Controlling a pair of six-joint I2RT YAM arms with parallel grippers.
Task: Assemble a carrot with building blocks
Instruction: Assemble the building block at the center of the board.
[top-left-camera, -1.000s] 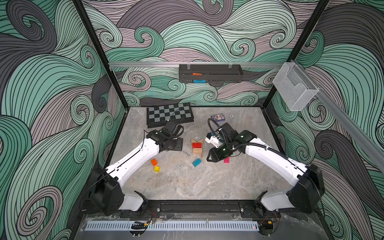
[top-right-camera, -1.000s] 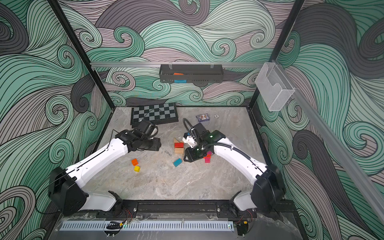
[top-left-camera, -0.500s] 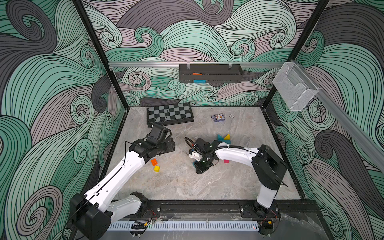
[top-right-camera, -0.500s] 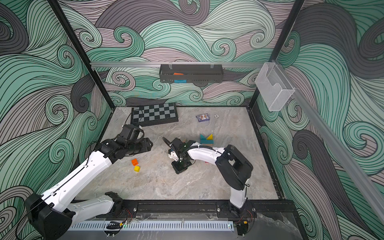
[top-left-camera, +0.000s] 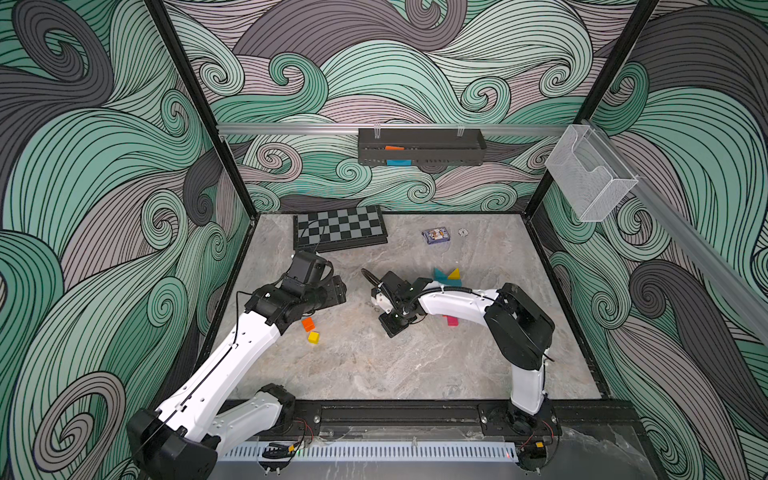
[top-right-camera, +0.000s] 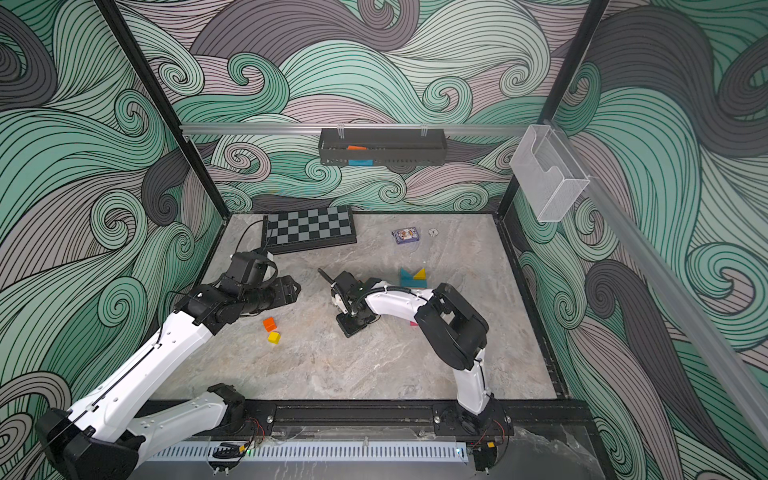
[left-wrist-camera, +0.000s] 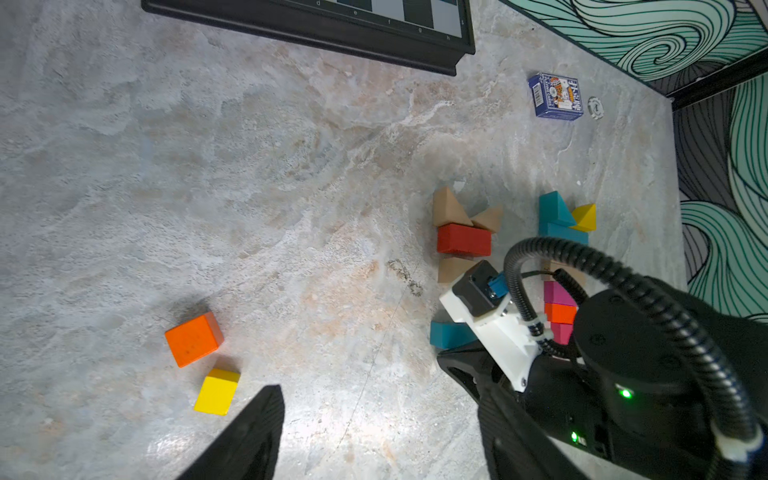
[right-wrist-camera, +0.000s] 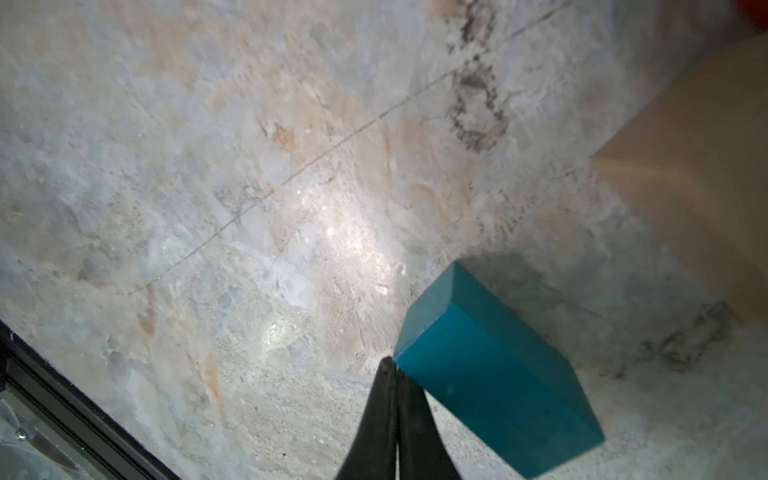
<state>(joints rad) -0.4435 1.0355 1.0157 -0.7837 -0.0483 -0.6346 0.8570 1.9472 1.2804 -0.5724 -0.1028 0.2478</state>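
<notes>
Hovering in front of the chequered board (top-left-camera: 338, 228), near its middle, the left gripper (top-left-camera: 337, 290) has its jaws spread wide with nothing between them. Small white letters run along the board's rim in the left wrist view, d through h as far as they can be read.

Farther out from the board, an orange cube (left-wrist-camera: 194, 338) and a yellow cube (left-wrist-camera: 217, 392) lie just beside each other on the marbled surface (top-left-camera: 374, 365).

Out from the board's right end, the right gripper (right-wrist-camera: 390, 363) is pressed closed and holds nothing. Its tip touches a corner of a teal bar (right-wrist-camera: 494, 374) lying flat.

Between that bar and the board sits a red block (left-wrist-camera: 463, 240) with three tan wedges (left-wrist-camera: 446, 208) against it. Off the board's right front corner, a teal wedge (left-wrist-camera: 555, 210) touches a yellow wedge (left-wrist-camera: 585, 217). A pink block (left-wrist-camera: 559, 292) and an orange block (left-wrist-camera: 561, 312) are partly hidden by the right arm.

Level with the board and right of it lies a blue card box (left-wrist-camera: 555, 96). It shows a barcode, but its printing is too blurred to read. A small round token (left-wrist-camera: 595, 108) sits just beyond it.
</notes>
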